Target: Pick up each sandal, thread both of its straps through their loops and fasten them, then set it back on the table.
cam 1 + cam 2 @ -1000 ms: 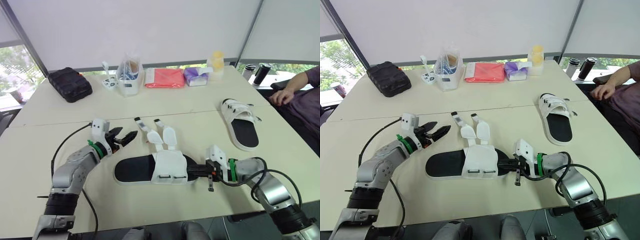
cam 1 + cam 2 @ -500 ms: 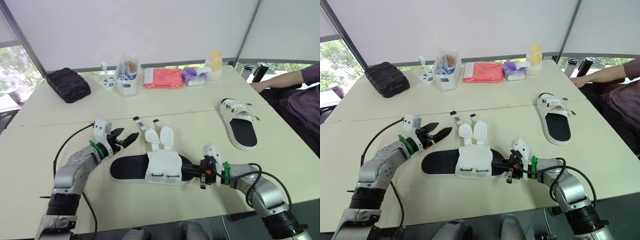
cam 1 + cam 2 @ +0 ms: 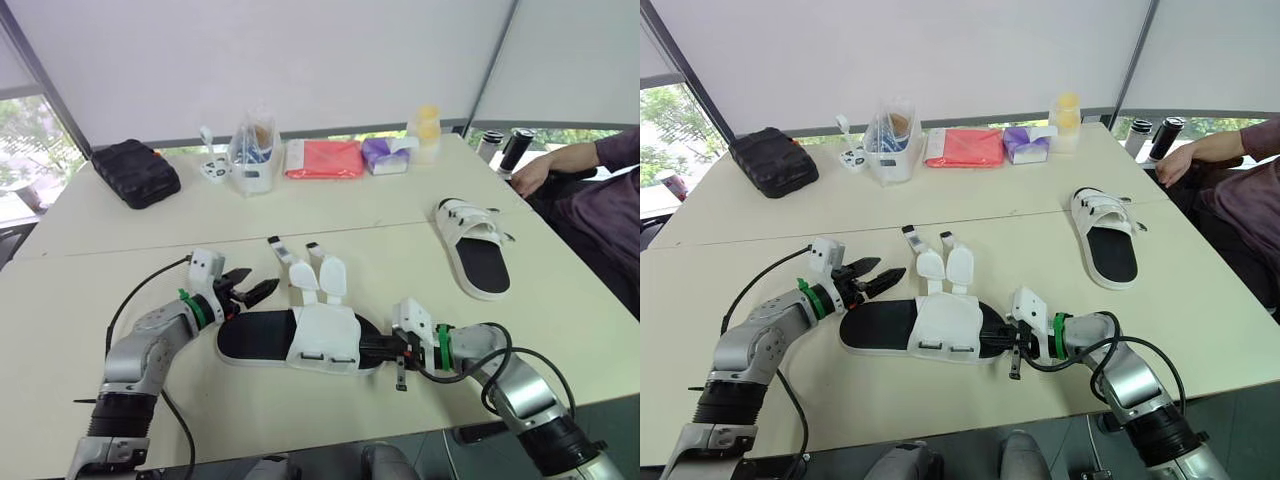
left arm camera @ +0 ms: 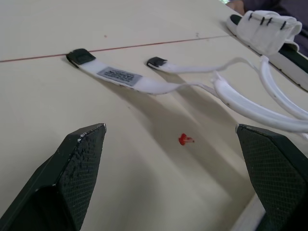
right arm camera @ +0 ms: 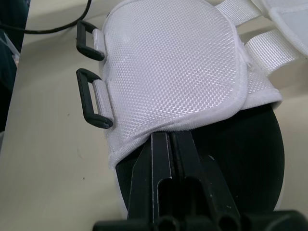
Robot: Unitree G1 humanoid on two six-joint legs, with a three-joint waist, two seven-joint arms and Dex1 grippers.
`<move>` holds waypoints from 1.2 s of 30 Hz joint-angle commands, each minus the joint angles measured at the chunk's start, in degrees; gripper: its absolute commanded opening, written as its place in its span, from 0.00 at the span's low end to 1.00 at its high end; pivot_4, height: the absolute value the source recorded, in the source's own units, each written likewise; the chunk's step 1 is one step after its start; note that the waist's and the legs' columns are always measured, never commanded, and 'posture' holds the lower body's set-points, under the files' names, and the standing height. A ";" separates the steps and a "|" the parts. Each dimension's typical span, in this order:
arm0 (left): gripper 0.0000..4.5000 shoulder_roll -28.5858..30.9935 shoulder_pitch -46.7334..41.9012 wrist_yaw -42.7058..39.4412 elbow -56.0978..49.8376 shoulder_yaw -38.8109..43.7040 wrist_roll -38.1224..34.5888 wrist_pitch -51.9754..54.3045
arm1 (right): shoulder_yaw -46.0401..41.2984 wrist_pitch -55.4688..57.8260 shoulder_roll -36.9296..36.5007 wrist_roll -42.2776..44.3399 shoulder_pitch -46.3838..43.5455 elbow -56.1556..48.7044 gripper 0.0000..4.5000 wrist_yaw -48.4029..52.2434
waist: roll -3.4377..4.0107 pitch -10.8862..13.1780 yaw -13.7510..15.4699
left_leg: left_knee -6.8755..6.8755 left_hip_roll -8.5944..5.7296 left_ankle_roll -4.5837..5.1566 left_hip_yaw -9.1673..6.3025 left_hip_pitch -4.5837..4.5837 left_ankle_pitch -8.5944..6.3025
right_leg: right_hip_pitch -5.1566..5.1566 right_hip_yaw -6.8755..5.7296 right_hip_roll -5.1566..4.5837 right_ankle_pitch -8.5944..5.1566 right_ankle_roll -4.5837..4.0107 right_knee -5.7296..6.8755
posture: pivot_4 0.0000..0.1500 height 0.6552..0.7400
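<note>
On the table [image 3: 330,205], nearest, lies the unfastened sandal [image 3: 325,338], black sole, white mesh upper; the right gripper [image 3: 378,347], fingers pressed together, pokes under that upper. Beyond, its straps [image 3: 300,265] sprawl loose (black loops [image 5: 86,101] unthreaded) beside the wide-open, empty left gripper [image 3: 258,288]. Farther right rests the second sandal [image 3: 478,247].

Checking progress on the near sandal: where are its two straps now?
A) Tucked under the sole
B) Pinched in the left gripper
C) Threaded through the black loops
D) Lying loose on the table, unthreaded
D: both straps of the near sandal lie spread on the table, the black loops are empty, and the left gripper is open.
</note>
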 commanded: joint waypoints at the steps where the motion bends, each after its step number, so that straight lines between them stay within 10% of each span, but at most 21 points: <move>1: 1.00 0.30 -0.62 -0.81 -2.96 2.87 -4.09 4.10 | 1.71 -0.14 0.09 -2.00 0.54 1.92 0.01 0.15 | 0.00 0.00 -0.03 | 0.00 0.00 0.00 -0.01 0.00 0.00 | 0.00 0.00 0.00 0.00 0.00 0.00 | 1.00 1.00; 17: 1.00 0.73 -12.42 2.05 0.57 4.15 -15.98 33.82 | 2.59 -1.33 -0.13 -3.07 -0.04 3.75 0.01 0.39 | -0.07 -0.04 -0.04 | -0.01 0.00 -0.02 -0.06 0.02 0.01 | 0.00 -0.01 0.02 0.00 0.00 0.04 | 1.00 1.00; 24: 1.00 -7.09 -18.33 8.34 10.26 6.57 -14.41 32.39 | 2.61 -1.09 0.28 -2.98 -0.21 3.94 0.01 0.03 | -0.15 -0.05 0.02 | -0.01 0.00 -0.08 -0.08 0.02 0.04 | 0.00 -0.01 0.03 0.00 0.00 0.04 | 1.00 1.00; 36: 1.00 -10.18 -38.23 5.06 57.47 14.42 -5.69 7.82 | 3.26 -1.02 1.08 -3.61 -0.90 4.20 0.01 -0.37 | -0.30 -0.08 -0.20 | -0.06 0.03 -0.18 -0.08 0.03 0.09 | -0.01 -0.03 0.10 0.00 0.01 0.01 | 1.00 1.00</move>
